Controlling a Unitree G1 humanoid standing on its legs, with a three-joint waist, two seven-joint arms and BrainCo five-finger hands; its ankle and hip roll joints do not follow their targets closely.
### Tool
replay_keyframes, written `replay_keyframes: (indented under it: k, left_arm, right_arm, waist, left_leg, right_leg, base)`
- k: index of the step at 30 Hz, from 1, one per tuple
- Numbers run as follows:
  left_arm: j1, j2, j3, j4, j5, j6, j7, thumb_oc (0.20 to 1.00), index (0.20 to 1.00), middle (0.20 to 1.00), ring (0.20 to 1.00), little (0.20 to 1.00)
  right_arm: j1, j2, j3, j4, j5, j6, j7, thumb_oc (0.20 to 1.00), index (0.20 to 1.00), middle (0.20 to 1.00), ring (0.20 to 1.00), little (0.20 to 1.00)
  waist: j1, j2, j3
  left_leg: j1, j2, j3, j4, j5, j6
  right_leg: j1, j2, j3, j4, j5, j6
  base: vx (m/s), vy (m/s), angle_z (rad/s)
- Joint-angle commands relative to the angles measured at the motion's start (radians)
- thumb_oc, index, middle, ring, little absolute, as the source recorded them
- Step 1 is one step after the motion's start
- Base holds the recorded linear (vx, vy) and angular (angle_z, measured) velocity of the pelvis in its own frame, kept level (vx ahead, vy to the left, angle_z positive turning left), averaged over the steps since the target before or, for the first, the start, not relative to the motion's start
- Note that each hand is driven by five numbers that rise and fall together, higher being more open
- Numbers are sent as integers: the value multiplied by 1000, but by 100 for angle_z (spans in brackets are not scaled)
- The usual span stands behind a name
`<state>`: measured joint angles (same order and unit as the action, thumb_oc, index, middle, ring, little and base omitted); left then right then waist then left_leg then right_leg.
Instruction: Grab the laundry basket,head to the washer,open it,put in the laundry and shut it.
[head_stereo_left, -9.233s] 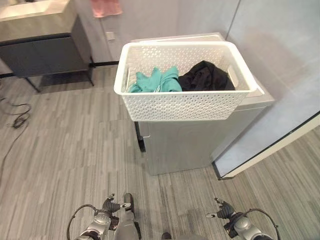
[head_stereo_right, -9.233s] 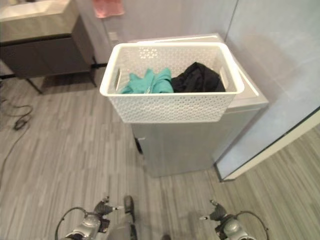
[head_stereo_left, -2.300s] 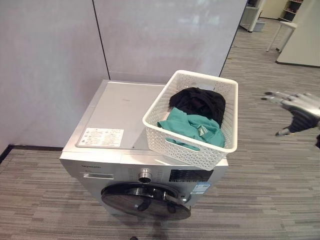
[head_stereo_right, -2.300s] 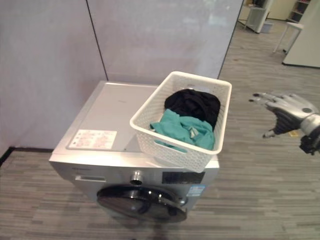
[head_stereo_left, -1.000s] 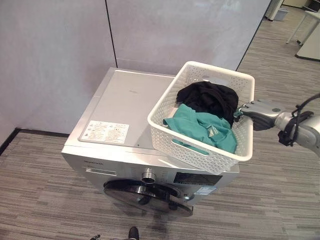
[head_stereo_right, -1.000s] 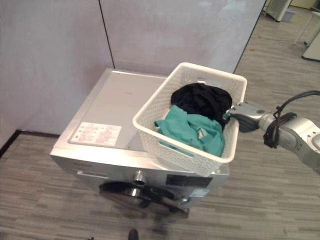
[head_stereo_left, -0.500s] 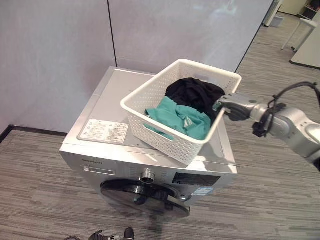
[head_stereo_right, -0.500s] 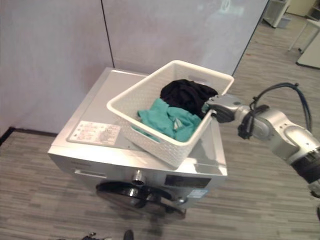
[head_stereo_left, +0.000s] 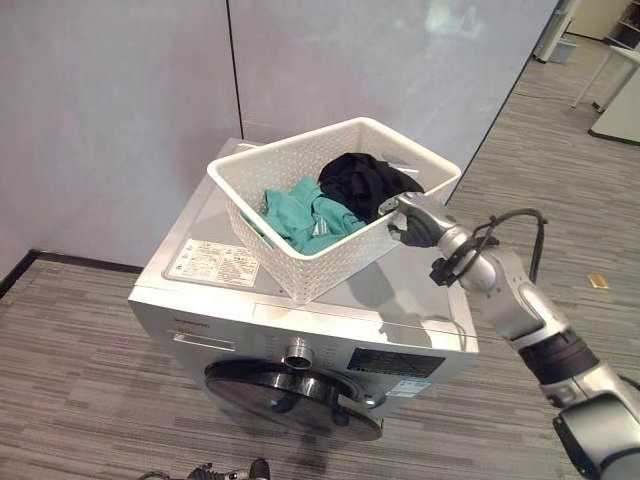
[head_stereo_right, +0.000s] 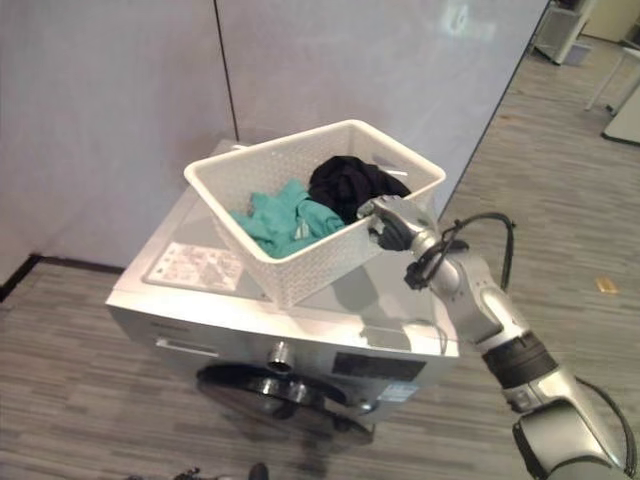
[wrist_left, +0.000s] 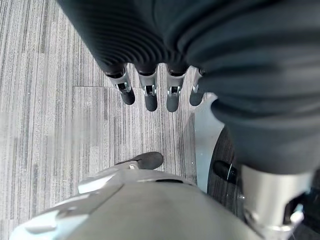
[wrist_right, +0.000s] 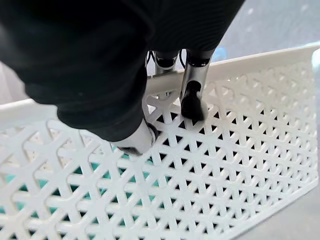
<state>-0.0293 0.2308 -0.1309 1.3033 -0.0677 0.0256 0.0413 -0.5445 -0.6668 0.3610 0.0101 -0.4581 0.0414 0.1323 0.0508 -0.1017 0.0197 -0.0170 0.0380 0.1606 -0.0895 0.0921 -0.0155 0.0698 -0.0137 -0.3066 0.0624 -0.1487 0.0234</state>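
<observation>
1. A white lattice basket (head_stereo_left: 300, 255) sits on top of a silver front-loading washer (head_stereo_left: 300, 345), turned at an angle.
2. Inside the basket lie a teal garment (head_stereo_left: 300, 215) towards the robot's left and a black garment (head_stereo_left: 355, 180) just beside it, towards the right and back.
3. The right hand (head_stereo_left: 412, 220) reaches in from the right and meets the basket's right wall at the rim. In the right wrist view, a dark-tipped finger (wrist_right: 192, 97) presses on the outside of the lattice wall, other fingers go over the rim, and the thumb (wrist_right: 137, 142) rests on the wall lower down. The hand is clamped on the rim.
4. The washer's round dark door (head_stereo_left: 295, 395) on the front is open. A silver knob (head_stereo_left: 297, 351) stands above it on the control panel, and a white label (head_stereo_left: 215, 262) lies on the washer's top near the front left.
5. The left hand (wrist_left: 150, 95) hangs low, above the grey striped floor (wrist_left: 50, 125), its fingers straight and holding nothing.
6. Pale wall panels (head_stereo_left: 120, 100) stand behind the washer.
</observation>
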Motion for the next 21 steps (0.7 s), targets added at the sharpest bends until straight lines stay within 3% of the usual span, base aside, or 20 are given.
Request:
replay_keyframes:
  k: [1,11,15,18,21]
  left_arm:
    - [-34,21,17,25,26,-4,28,1000,1000,1000,1000,1000]
    - [-21,24,51,9,61,-7,32,1000,1000,1000,1000,1000]
    - [-13,31,67,4,68,-19,33,1000,1000,1000,1000,1000]
    - [-9,32,63,0,66,-24,33,1000,1000,1000,1000,1000]
    - [4,36,33,4,64,-46,23,1000,1000,1000,1000,1000]
  right_arm:
    - [61,7,-91,-77,-51,-4,-62,1000,1000,1000,1000,1000]
    - [298,-78,-354,-347,-95,-71,-89,1000,1000,1000,1000,1000]
    - [374,-159,-504,-431,-50,-118,-127,1000,1000,1000,1000,1000]
    - [384,-202,-546,-447,-16,-136,-137,1000,1000,1000,1000,1000]
    - [289,-378,-507,-487,129,-240,-101,1000,1000,1000,1000,1000]
  waist:
    - [13,-40,-22]
    - [-7,-45,-32]
    - [-23,-52,-39]
    - [-25,-55,-41]
    - [-12,-72,-45]
  left_leg:
    - [36,-30,-22,2,-64,-11]
    - [39,-32,-29,2,-71,-9]
    - [46,-31,-27,2,-75,-9]
    - [46,-31,-26,2,-75,-9]
    - [51,-30,-27,2,-80,-13]
  right_leg:
    - [9,-48,134,-105,186,102]
    - [10,-44,122,-85,174,102]
    - [10,-42,124,-81,172,104]
    - [9,-42,124,-82,173,105]
    - [16,-42,125,-85,170,107]
  base:
    - [18,-8,7]
    - [5,-1,1]
    - [0,0,0]
    - [0,0,0]
    - [0,0,0]
